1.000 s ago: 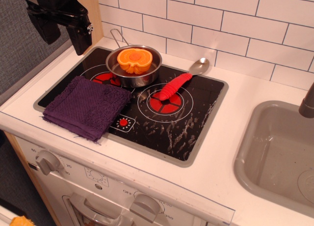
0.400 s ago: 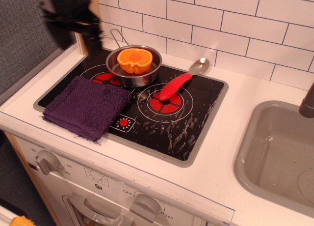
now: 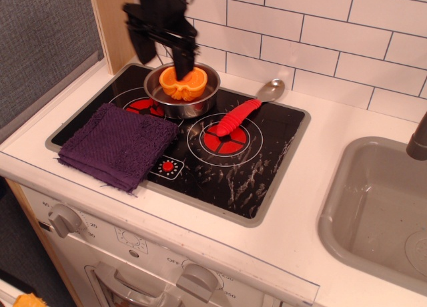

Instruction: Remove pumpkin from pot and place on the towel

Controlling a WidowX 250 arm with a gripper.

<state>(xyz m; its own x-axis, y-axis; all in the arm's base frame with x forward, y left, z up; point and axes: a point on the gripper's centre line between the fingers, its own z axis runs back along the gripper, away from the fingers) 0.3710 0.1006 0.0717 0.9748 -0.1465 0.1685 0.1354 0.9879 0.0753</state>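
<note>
Claw [image 3: 165,53] sat low over the back of the pot [image 3: 183,91], fingers looked spread, nothing pinched yet; motion blur made the exact gap hard to read. Pumpkin [image 3: 183,85] was in the pot, sitting on the rear-left burner of the cooktop [image 3: 260,163]. Towel [image 3: 115,145] lay front-left, just beside the pot, partly over the cooktop edge.

Risks as I judged them:
- Finger landing on the pot rim instead of the pumpkin, which would tip or drag the light pot.
- Ribbed, lobed pumpkin slipping out if gripped off-centre.
- Low lift clipping the rim on the way to the towel.
- Red spoon [image 3: 241,113] was close on the right, could get knocked.
</note>
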